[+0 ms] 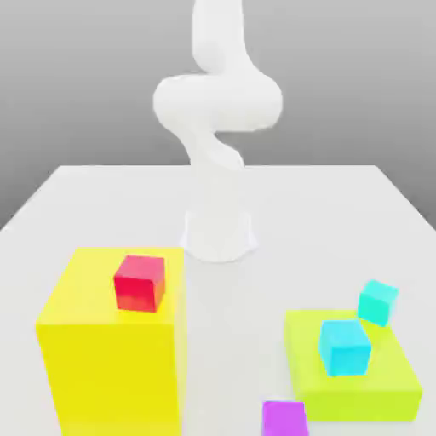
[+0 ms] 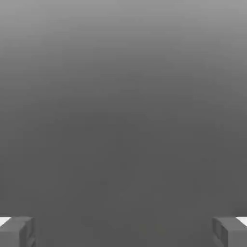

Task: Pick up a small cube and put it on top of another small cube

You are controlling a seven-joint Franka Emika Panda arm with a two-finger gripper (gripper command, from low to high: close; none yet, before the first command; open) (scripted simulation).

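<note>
The small purple-magenta cube (image 1: pixel 284 418) lies on the white table at the front edge of the exterior view, just left of a low lime block. A red cube (image 1: pixel 140 283) rests on top of a tall yellow block (image 1: pixel 111 358). One cyan cube (image 1: pixel 345 347) sits on the lime block (image 1: pixel 375 387), and another cyan cube (image 1: pixel 377 301) sits tilted at its far right corner. In the hand view my gripper (image 2: pixel 123 231) is open, its two grey fingertips (image 2: pixel 17 231) far apart with nothing between them, in front of plain grey background.
The white arm's base (image 1: pixel 219 232) stands at the middle of the white table (image 1: pixel 315 221), its links twisting upward out of the exterior view. The tall yellow block takes up the front left, the lime block the front right.
</note>
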